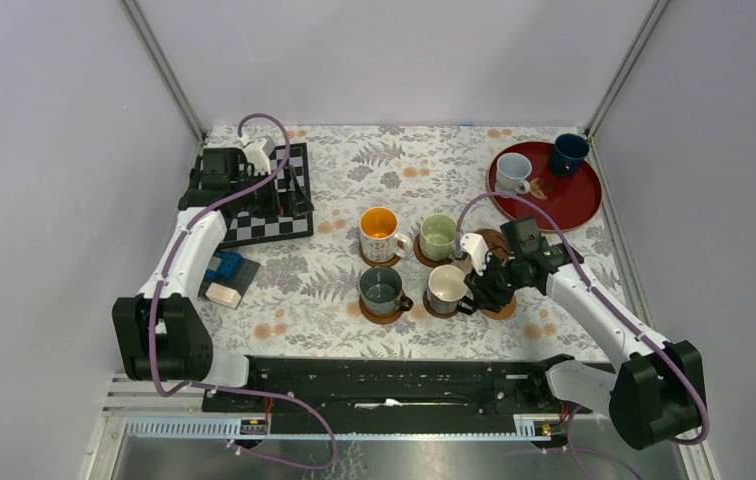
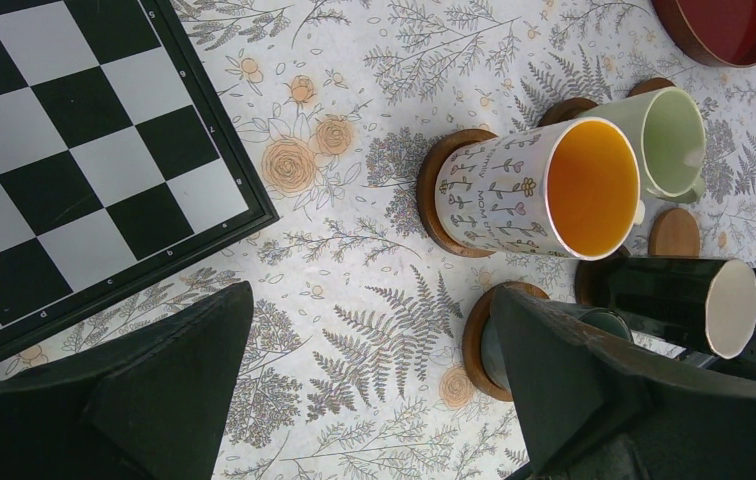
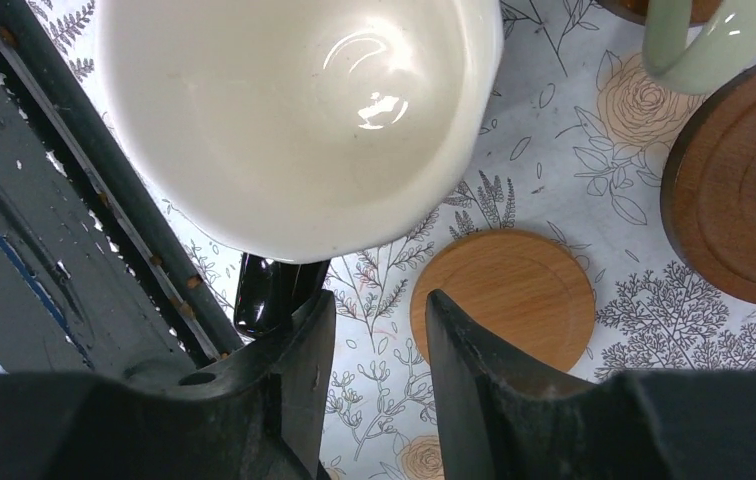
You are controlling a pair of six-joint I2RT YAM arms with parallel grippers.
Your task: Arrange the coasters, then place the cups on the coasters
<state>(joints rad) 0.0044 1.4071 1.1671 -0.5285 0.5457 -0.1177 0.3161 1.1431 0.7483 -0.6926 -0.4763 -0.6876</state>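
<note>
The black mug with the cream inside (image 3: 294, 120) stood on its dark coaster (image 1: 432, 311). Its handle lay just off the tip of one finger of the right gripper (image 3: 374, 305), whose jaws were narrowly parted with only tablecloth between them, gripping nothing. A bare light coaster (image 3: 504, 295) lay just beyond the fingertips. The left gripper (image 2: 369, 300) hung spread wide and empty beside the chessboard (image 2: 74, 150).

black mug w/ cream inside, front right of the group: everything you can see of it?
Glossy black mug, ceramic by the look, cream inside, empty. It is upright, apparently on a brown coaster. Its handle points towards the right gripper and lies beside one finger; the jaws are apart with nothing between them. Contact is unclear.
</note>
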